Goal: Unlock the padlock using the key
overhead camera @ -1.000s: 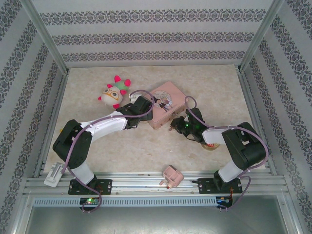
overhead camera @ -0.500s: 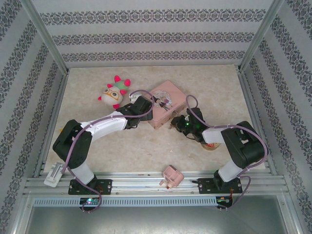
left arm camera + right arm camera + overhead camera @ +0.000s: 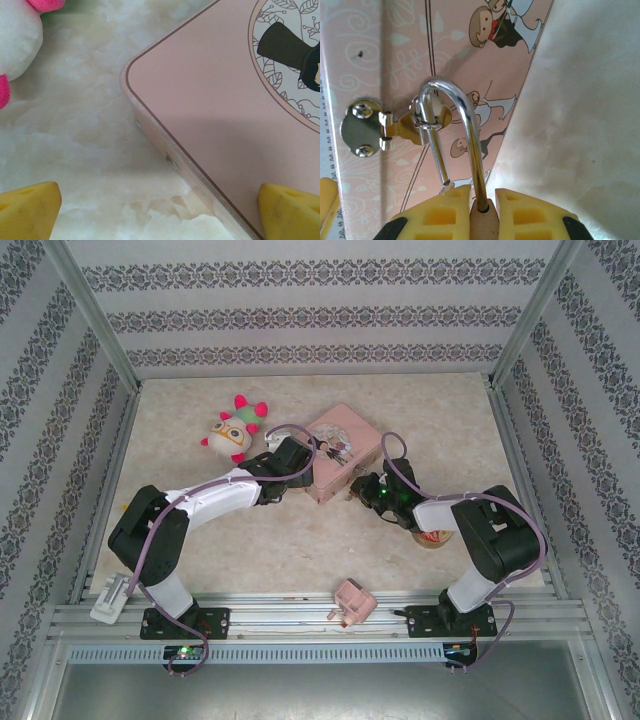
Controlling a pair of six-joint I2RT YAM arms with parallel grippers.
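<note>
Item 1, padlock (image 3: 484,222): we log its body pinched between the yellow fingers (image 3: 440,212) of the right gripper (image 3: 484,202), jaws clenched on it. Its silver shackle (image 3: 462,115) arches up from the body and threads the small ring of the hasp (image 3: 367,131), which is screwed to the side of the pink tin (image 3: 405,50). The shorter shackle leg ends at a finger's edge; we cannot tell whether it sits in the body.

Item 2, right gripper, from above (image 3: 362,490): at the near right edge of the tin (image 3: 345,445).

Item 3, left gripper (image 3: 160,212): jaws released and spread wide, one yellow fingertip (image 3: 27,210) over the marbled table (image 3: 450,430), the other over the tin's lid, the tin's rounded corner between them.

Item 4, plush toy (image 3: 232,432): on the table, left of the tin.

Item 5, pink plug-like block (image 3: 352,600): by the near rail, well apart from the tin.
</note>
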